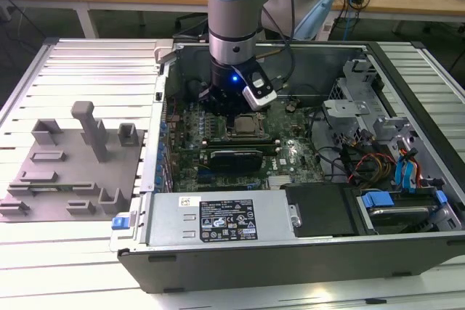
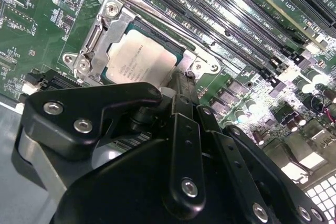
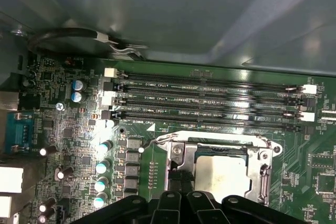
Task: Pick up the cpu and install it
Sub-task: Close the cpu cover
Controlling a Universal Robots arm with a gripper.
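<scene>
Your gripper (image 2: 178,85) hangs low inside the open computer case (image 1: 167,252), directly over the motherboard (image 3: 68,129) socket, since that is where the cpu (image 2: 137,59) belongs. The cpu lies flat in that socket, bordered by the silver retention frame (image 2: 102,32) and just beside the memory slots (image 3: 210,98). The gripper's black body crowds the chip's near edge, and its jaws are together.
</scene>
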